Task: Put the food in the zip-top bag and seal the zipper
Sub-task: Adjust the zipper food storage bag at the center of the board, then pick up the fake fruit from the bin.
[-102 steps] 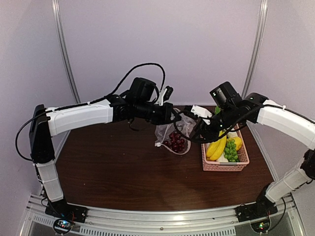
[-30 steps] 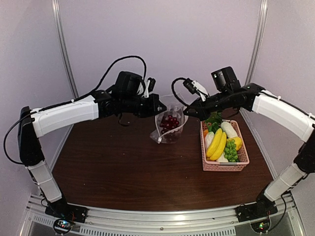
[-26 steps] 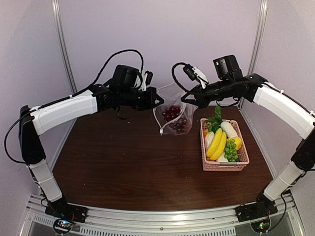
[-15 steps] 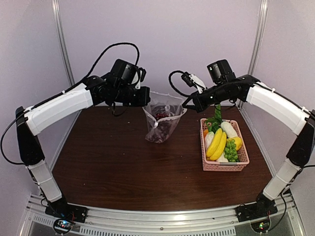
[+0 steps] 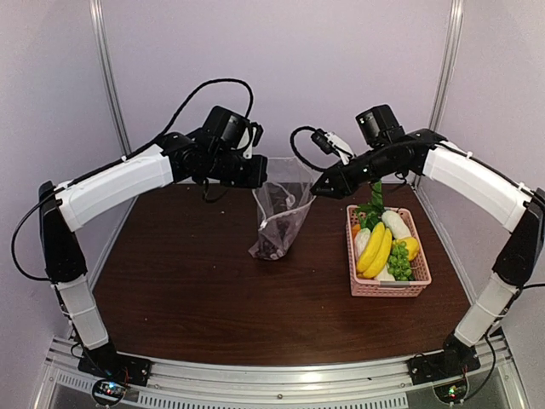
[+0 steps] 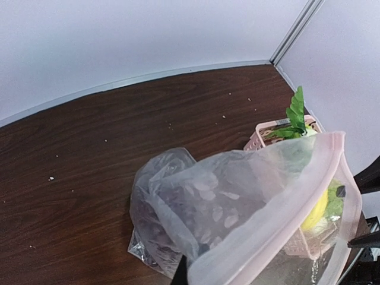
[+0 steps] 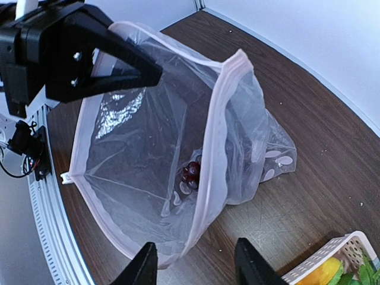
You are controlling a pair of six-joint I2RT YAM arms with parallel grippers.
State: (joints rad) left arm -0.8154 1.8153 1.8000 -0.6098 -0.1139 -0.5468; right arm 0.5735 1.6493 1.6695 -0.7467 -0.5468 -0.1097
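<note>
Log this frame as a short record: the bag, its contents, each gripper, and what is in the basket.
bag: zip-top bag held up by its mouth, zipper unsealed
in bag: purple grapes
left gripper: shut on the bag's rim
right gripper: open at the opposite rim
pink basket: bananas, green grapes, lemon, white radish, leafy greens

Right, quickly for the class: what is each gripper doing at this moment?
Left gripper: shut on the zip-top bag, pinching its rim.
Right gripper: open, jaws apart, the bag's rim just ahead and not pinched.
</note>
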